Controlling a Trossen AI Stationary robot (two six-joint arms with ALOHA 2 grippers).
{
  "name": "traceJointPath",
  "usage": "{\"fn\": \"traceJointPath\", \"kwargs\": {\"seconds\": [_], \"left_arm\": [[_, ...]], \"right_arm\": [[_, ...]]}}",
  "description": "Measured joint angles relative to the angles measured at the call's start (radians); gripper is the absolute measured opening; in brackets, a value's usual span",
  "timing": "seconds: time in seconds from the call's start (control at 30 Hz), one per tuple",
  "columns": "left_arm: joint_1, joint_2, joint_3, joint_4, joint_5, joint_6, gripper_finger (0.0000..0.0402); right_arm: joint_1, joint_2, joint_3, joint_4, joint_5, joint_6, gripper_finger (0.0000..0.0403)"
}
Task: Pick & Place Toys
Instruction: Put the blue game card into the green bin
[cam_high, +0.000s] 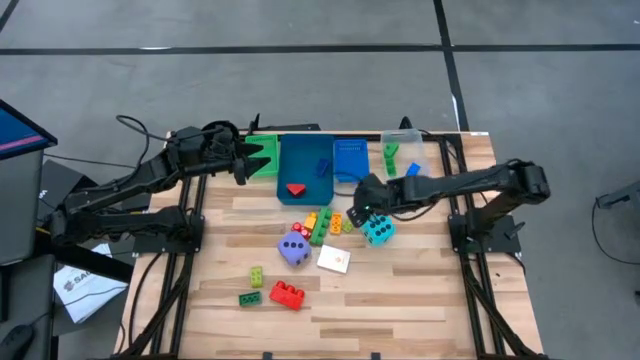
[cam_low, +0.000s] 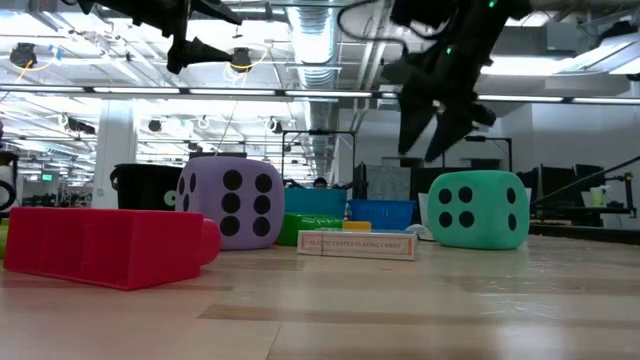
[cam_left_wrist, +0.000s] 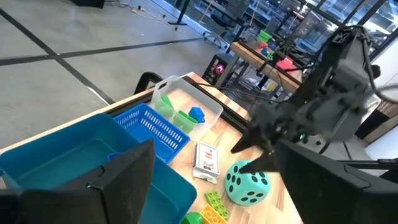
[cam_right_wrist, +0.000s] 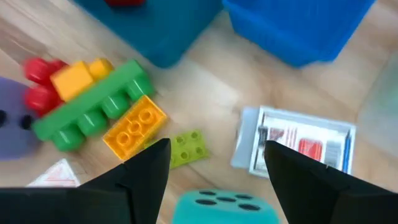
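The toys lie loose on the wooden table: a teal dice (cam_high: 378, 231), a purple dice (cam_high: 294, 249), a white card (cam_high: 334, 260), a cluster of red, green, yellow and orange bricks (cam_high: 322, 222) and a red brick (cam_high: 287, 294). My right gripper (cam_high: 366, 210) hangs open above the table, pointing steeply down. A small green brick (cam_right_wrist: 186, 148), the teal dice's top (cam_right_wrist: 227, 208) and a card box (cam_right_wrist: 298, 146) lie below its fingers, untouched. My left gripper (cam_high: 248, 160) is open, held high over the table's far left by the green tray (cam_high: 266, 152).
A blue tray (cam_high: 305, 185) holding a red and a blue piece, a blue basket (cam_high: 351, 160) and a clear tray (cam_high: 402, 152) with green and blue pieces stand along the far edge. A green brick (cam_high: 250, 298) and a yellow-green brick (cam_high: 257, 275) lie near the front.
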Motion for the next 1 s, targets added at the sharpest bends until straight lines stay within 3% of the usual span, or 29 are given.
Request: {"fn": "traceJointPath", "kwargs": {"seconds": [0.27,0.43,0.67,0.8,1.0], "left_arm": [[0.000,0.000,0.000,-0.004,0.013,0.000,0.0324],[0.000,0.000,0.000,-0.004,0.015,0.000,0.0324],[0.000,0.000,0.000,-0.003,0.015,0.000,0.0324],[0.000,0.000,0.000,-0.003,0.015,0.025,0.0324],[0.000,0.000,0.000,-0.003,0.015,0.045,0.0324]], "right_arm": [[-0.002,0.135,0.026,0.008,-0.133,0.038,0.0255],[-0.001,0.176,0.032,-0.004,-0.298,0.027,0.0255],[0.028,0.158,0.025,-0.165,-0.511,0.042,0.0255],[0.037,0.120,0.025,-0.189,-0.462,0.075,0.0255],[0.050,0.079,0.026,-0.135,-0.208,0.109,0.0255]]}}
